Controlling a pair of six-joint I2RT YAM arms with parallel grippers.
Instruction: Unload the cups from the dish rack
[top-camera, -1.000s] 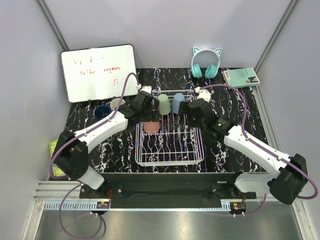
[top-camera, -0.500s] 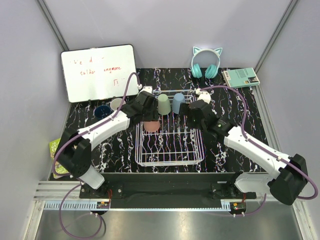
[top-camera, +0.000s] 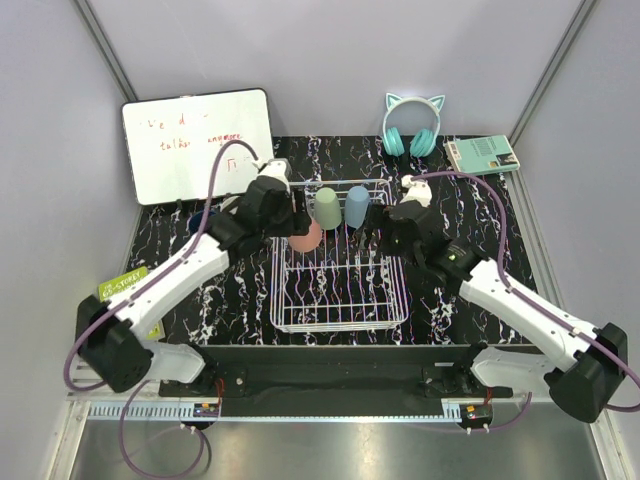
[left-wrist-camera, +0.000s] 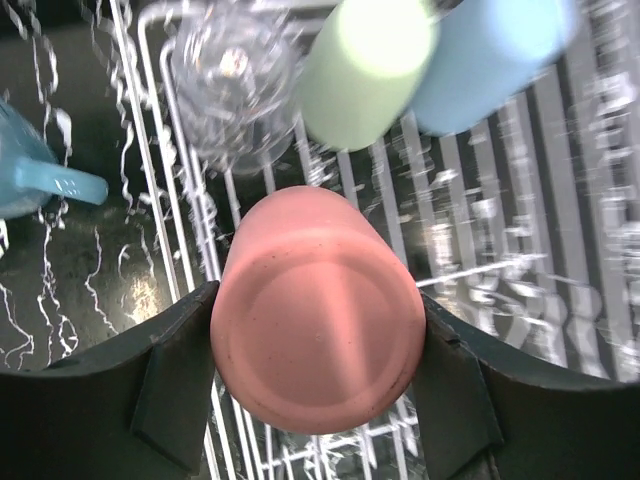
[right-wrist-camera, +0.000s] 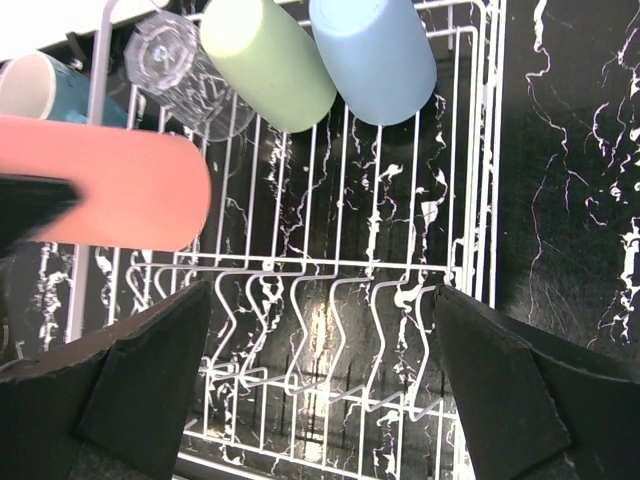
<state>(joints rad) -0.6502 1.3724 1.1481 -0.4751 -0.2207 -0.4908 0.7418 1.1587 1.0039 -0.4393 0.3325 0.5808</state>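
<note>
My left gripper (top-camera: 297, 230) is shut on the salmon-pink cup (top-camera: 308, 238), held tilted above the left back part of the white wire dish rack (top-camera: 340, 300). In the left wrist view the cup's base (left-wrist-camera: 315, 345) sits between both fingers. The sage-green cup (top-camera: 327, 208) and light-blue cup (top-camera: 357, 205) stand at the rack's back. The clear glass (left-wrist-camera: 232, 75) is in the rack's back left corner. The teal mug (left-wrist-camera: 30, 170) is outside the rack on the left. My right gripper (top-camera: 385, 228) is open and empty over the rack's right side (right-wrist-camera: 330, 270). The navy mug is partly hidden.
A whiteboard (top-camera: 197, 145) leans at the back left. Cat-ear headphones (top-camera: 412, 125) and a teal box (top-camera: 482, 153) lie at the back right. A green packet (top-camera: 122, 283) lies at the table's left edge.
My left gripper has lifted the pink cup off the rack floor and tipped it. My right arm has shifted slightly right.
</note>
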